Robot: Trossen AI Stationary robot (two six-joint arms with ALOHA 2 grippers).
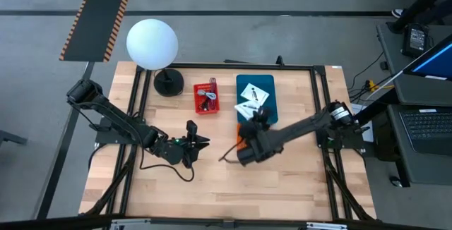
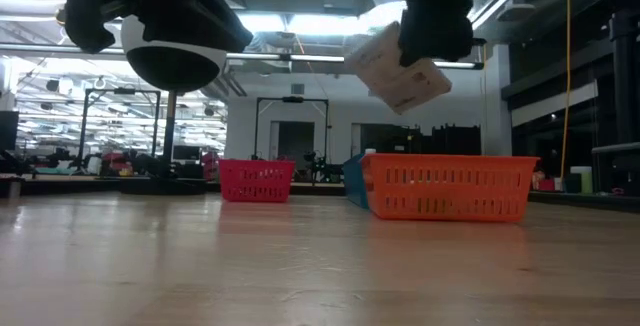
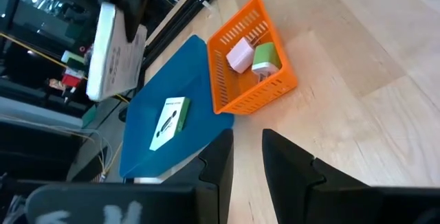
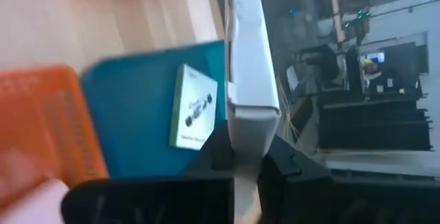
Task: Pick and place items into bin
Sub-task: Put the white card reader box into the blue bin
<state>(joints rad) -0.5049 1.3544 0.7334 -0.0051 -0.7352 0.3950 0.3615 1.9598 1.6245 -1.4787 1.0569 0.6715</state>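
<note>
My right gripper [image 1: 258, 119] is shut on a white card [image 2: 398, 67] and holds it in the air above the blue mat behind the orange bin [image 2: 450, 188]. The bin [image 3: 251, 56] holds a pink square [image 3: 239, 55] and a green cube [image 3: 267, 59]. A second white card with green marks [image 3: 168, 122] lies flat on the blue mat [image 1: 265, 101] behind the bin. My left gripper [image 1: 195, 144] hovers open and empty left of the bin. A black cable [image 1: 173, 171] lies on the table beside it. My right gripper pinches the white card between its two fingers, one on each flat face, at one end of the card [image 4: 249, 124]. The card shows edge-on in the right wrist view. It is lifted clear and hangs tilted below the gripper [image 2: 435, 21], over the blue mat.
A red basket [image 1: 206, 97] with small items stands left of the blue mat. A white globe lamp [image 1: 152, 43] on a black base [image 1: 168, 83] stands at the far left. Bare wooden table lies along the near edge.
</note>
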